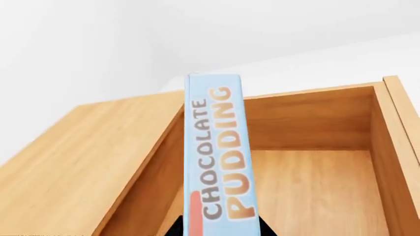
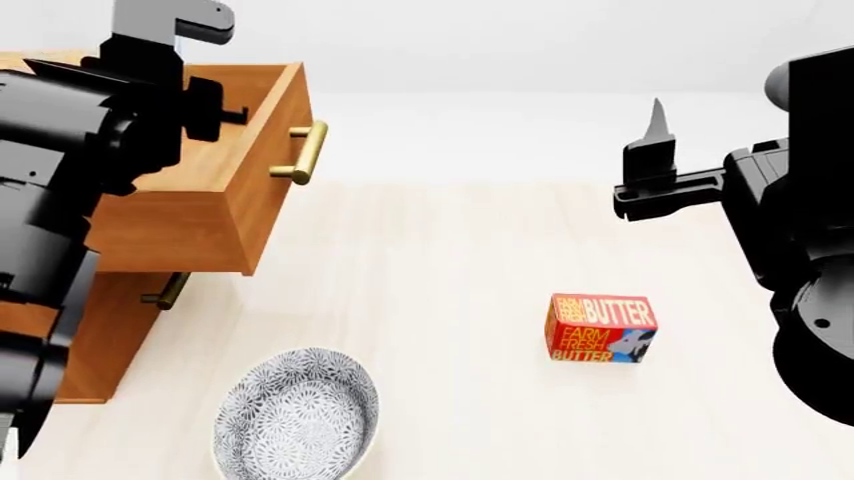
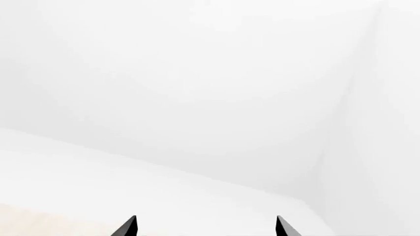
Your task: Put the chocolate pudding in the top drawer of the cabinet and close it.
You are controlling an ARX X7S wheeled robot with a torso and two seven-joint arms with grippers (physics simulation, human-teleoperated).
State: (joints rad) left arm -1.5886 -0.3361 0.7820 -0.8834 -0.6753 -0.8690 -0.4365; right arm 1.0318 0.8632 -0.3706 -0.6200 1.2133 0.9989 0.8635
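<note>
1. The table (image 2: 441,250) in front of you is light and wide; it carries everything in the head view.
2. The cabinet (image 2: 107,320) stands at the left side of the table. Your left arm covers a big part of it.
3. The top drawer (image 2: 234,190) is pulled out, with its brass handle (image 2: 304,152) toward the middle of the table. In the left wrist view you look into its bare wooden inside (image 1: 315,182).
4. The lower drawer is shut; only its handle (image 2: 168,290) shows under the open one.
5. The bowl (image 2: 296,415), white with a dark pattern, sits near the front edge, close to the cabinet.
6. The butter box (image 2: 601,328) lies flat, well apart from the bowl, nearer to your right side.
7. The pudding (image 1: 219,152) stands on its edge in your left hand (image 1: 220,228), above the open drawer. The hand is closed on the bottom end of the box.
8. Your right hand (image 3: 206,227) is held high over the right side of the table. Its two fingers stand wide apart and hold nothing.
</note>
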